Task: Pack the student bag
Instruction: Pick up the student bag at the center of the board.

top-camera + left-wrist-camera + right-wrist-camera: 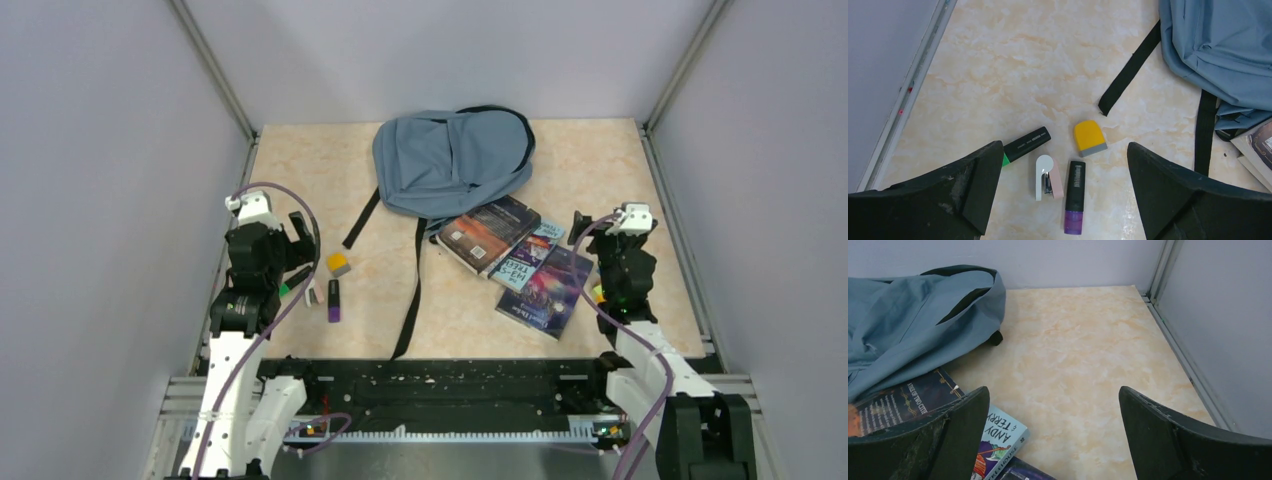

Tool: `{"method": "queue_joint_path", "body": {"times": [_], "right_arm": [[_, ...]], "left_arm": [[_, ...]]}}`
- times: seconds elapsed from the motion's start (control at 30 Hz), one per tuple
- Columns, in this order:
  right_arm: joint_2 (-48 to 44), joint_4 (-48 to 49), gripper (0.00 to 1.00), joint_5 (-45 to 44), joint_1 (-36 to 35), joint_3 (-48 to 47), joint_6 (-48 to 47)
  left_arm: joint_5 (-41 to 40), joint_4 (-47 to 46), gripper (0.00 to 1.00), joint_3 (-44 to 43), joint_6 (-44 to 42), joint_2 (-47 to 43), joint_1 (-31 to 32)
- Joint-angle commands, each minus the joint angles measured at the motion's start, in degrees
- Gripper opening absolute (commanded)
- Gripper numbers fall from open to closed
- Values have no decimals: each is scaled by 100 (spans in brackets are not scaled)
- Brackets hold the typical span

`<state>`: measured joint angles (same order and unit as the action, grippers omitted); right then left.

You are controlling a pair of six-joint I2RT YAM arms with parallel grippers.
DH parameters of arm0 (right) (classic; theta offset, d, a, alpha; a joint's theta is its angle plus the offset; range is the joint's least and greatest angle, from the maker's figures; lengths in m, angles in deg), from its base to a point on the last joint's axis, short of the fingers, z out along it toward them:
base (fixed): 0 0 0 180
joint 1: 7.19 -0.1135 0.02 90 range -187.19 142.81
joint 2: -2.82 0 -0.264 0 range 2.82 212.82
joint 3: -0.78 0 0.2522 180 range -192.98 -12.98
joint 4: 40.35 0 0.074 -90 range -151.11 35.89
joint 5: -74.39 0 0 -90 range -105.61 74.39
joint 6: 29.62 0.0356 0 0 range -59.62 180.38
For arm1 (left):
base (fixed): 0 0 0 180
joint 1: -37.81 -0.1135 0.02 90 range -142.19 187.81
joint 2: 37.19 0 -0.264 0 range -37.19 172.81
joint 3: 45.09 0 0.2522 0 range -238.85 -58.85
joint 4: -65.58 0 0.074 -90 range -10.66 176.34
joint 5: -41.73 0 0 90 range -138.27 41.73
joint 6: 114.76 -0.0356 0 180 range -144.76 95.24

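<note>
The bag [450, 160] lies slumped flat at the far middle of the surface [300, 160], its near edge touching the topmost of three books [515, 260], its two straps [412, 290] trailing toward the arms. It is limp cloth and probably light while unfilled, so it will likely fold, sag and slide rather than hold any shape. Pulling a strap would only drag it. The better hold seems to be the upper lip of the opening [968, 297], which gapes darkly along the arched edge: one pincer could lift that lip while the other feeds things in. The left pincer [1064, 150] hangs spread wide over markers [1026, 143] and an eraser [1089, 137], pinching nothing. The right pincer [1054, 392] is also spread wide and bare, just beside the books. The surface is smooth, marbled beige, likely slick under fabric. Plain grey walls [100, 150] close in left, right and behind, so side room is tight.
</note>
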<state>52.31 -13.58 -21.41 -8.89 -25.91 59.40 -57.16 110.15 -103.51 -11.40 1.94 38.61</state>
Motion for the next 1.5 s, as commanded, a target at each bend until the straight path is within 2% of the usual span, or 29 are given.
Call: {"method": "queue_joint_path", "body": {"times": [0.0,0.07,0.13,0.2,0.23,0.33,0.4,0.5,0.63,0.8,1.07,1.47], "right_arm": [[33,428,99,53,12,-140,345],[-56,591,99,-60,13,-62,610],[-207,529,99,-667,11,-25,1277],[-359,-323,99,-1607,19,-309,2319],[-427,-759,99,-1683,20,-510,2417],[-602,-1656,99,-321,20,-1015,1942],[-646,-1859,99,261,20,-1108,1871],[-760,-1674,99,348,20,-849,1774],[-815,-2010,99,614,20,-917,1769],[114,-2790,95,1081,20,-1811,2029],[2168,-2906,93,1938,-1,-3115,2863],[4857,-2894,93,1479,-647,-5168,3127]], "left_arm": [[-131,-224,98,2,-3,-33,-36],[-106,-223,98,1,14,-8,-36],[-88,-215,98,-5,45,8,-36],[-43,-215,98,-7,67,18,-36],[-16,-222,98,-7,81,18,-36],[62,-231,98,-7,119,0,-36],[130,-240,98,0,144,-19,-35],[159,-227,98,15,191,-33,-36],[170,-208,98,58,157,-65,-36],[370,-251,98,145,21,-102,-36],[994,-330,98,156,-13,65,-36],[1271,-347,98,201,-130,107,-36]]}}
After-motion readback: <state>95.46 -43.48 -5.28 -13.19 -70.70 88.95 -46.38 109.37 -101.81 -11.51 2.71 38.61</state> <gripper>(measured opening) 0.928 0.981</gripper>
